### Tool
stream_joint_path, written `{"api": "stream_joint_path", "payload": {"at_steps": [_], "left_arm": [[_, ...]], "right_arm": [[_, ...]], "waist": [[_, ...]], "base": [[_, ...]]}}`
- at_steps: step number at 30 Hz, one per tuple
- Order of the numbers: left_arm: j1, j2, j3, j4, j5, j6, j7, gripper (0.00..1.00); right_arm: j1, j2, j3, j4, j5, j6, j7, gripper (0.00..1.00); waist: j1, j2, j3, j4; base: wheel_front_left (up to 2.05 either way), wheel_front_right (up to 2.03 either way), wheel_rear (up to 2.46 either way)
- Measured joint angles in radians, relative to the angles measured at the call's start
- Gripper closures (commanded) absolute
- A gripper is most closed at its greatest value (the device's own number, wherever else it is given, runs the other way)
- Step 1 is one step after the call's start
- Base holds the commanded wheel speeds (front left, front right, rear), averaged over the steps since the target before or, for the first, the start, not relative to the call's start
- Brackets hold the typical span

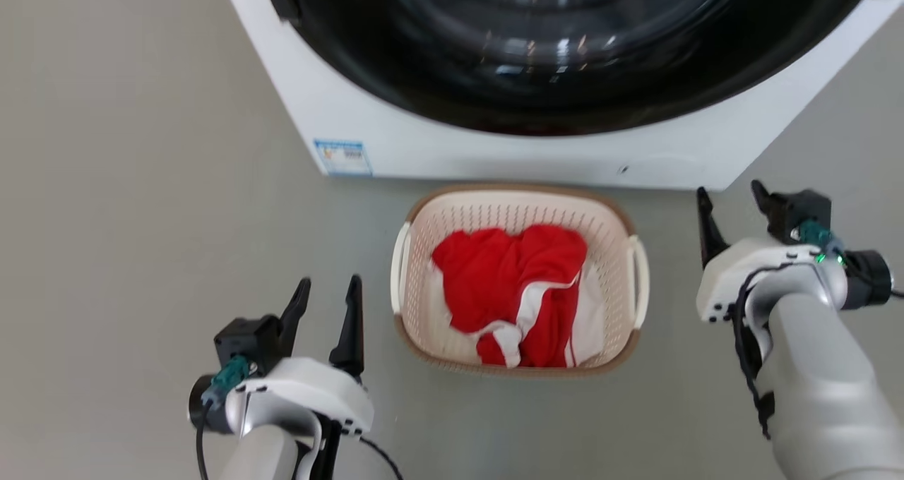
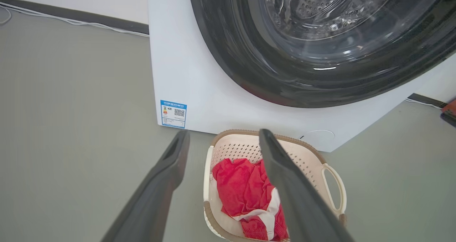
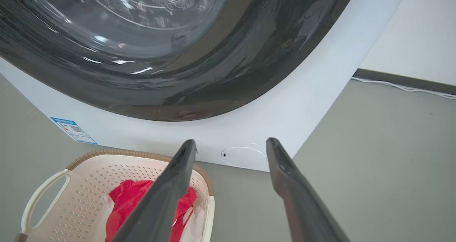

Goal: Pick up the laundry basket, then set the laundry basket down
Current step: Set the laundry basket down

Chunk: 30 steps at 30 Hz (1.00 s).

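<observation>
The basket (image 1: 494, 215) stood upright on the floor (image 1: 141, 183), just in front of the washer (image 1: 494, 155). It was close to the white front panel, but I could not tell if it touched it. Inside lay a crumpled red garment (image 1: 515, 275) with white stripes. This was on top of a white cloth (image 1: 592, 318) that showed on the side toward the right arm. The basket had a brown rim (image 1: 515, 189) and two white handles (image 1: 401, 268), one facing each arm.

The left end effector (image 1: 330, 284) hung beside the left side of the basket, near it but apart from it. Its two dark fingers (image 2: 167, 178) were spread, with nothing between them, and pointed toward the lower front of the washer. The right end effector (image 1: 729, 189) was on the other side, a little farther from the basket and close to the lower corner of the washer. Its fingers (image 3: 171, 185) were also spread and empty, and they pointed at the base of the machine, where there was a small round cover (image 3: 242, 156). Neither end effector touched the basket.

The washer had a large dark round door (image 2: 320, 74) with glass, and the metal drum (image 2: 320, 3) showed through it. A blue label (image 2: 173, 114) was stuck near its lower left corner. A thin white cable (image 2: 71, 21) ran along the foot of the wall behind.
</observation>
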Motion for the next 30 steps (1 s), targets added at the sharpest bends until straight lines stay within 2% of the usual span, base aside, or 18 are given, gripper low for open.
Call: {"api": "stream_joint_path", "payload": {"at_steps": [11, 18, 25, 30], "left_arm": [[0.088, 0.001, 0.095, 0.0, 0.044, -0.025, 0.0, 0.0], [0.153, 0.002, 0.133, -0.013, 0.048, -0.029, 0.001, 0.0], [0.223, 0.003, 0.155, -0.043, 0.049, -0.033, 0.001, 0.0], [0.254, 0.004, 0.169, -0.064, 0.049, -0.032, 0.001, 0.0]], "right_arm": [[0.19, 0.005, 0.172, -0.234, 0.182, 0.0, 0.0, 0.0], [0.356, 0.008, 0.248, -0.419, 0.245, 0.0, -0.001, 0.0], [0.522, 0.01, 0.26, -0.611, 0.281, 0.0, -0.002, 0.0], [0.61, 0.012, 0.251, -0.663, 0.297, 0.0, -0.003, 0.0]], "waist": [[0.0, 0.0, -0.169, -0.065], [0.0, 0.0, -0.239, -0.094], [0.0, 0.0, -0.291, -0.111], [0.0, 0.0, -0.315, -0.112]], "base": [[0.0, 0.0, 0.0], [0.0, 0.0, 0.0], [0.0, 0.0, 0.0], [0.0, 0.0, 0.0]]}}
